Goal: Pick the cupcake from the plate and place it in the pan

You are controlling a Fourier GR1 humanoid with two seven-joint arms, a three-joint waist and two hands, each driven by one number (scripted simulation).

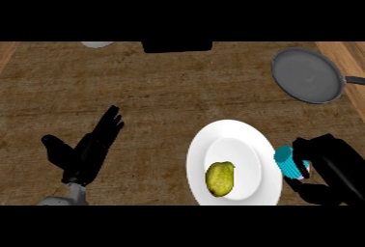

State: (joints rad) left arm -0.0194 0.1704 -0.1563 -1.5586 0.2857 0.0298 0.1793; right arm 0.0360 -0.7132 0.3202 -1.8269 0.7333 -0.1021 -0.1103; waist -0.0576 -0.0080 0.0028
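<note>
A white plate (246, 137) lies at the lower middle right of the counter, with a yellow-green fruit (220, 178) on it. My right hand (329, 166) is just past the plate's right rim, curled round a cupcake (290, 161) in a blue ribbed wrapper, which is tilted and off the plate. The dark grey pan (308, 75) sits at the upper right, its handle pointing right, well above the hand. My left hand (89, 147) rests open at the lower left, fingers up.
A black object (176, 47) stands at the back edge in the middle, and part of a white thing (96, 44) shows at the back left. Light wood strips run along the counter's left and right edges.
</note>
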